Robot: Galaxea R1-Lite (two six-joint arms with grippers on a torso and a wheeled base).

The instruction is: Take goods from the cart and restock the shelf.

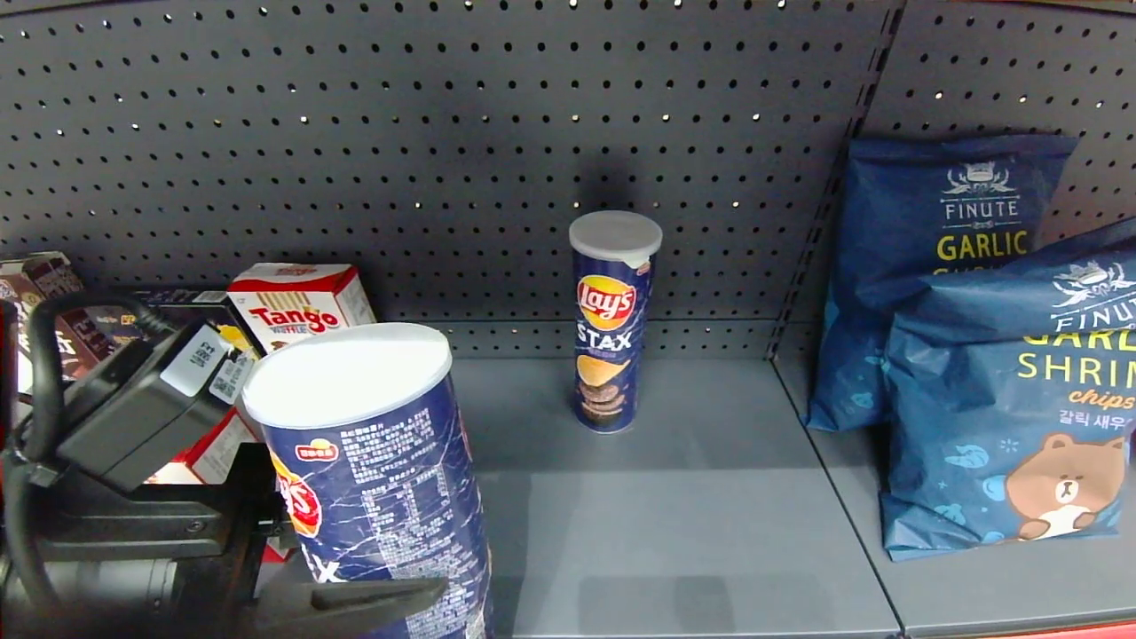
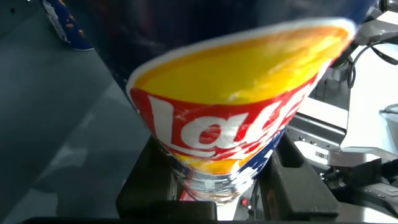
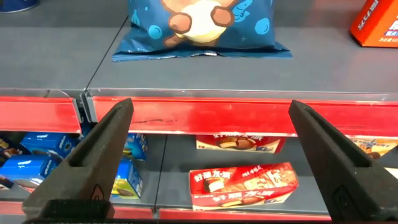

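The left gripper [image 1: 355,590] has its fingers clamped on a chip can [image 1: 382,479], which it holds slightly tilted above the front left part of the shelf [image 1: 692,532]. A second chip can [image 1: 612,328] stands upright near the shelf's back wall, about midway along it. Blue snack bags [image 1: 1003,399] lean at the shelf's right end, and a wafer box [image 1: 302,306] sits at its left, toward the back. The right gripper [image 3: 211,155] hangs before the shelf's red front edge, its fingers wide apart.
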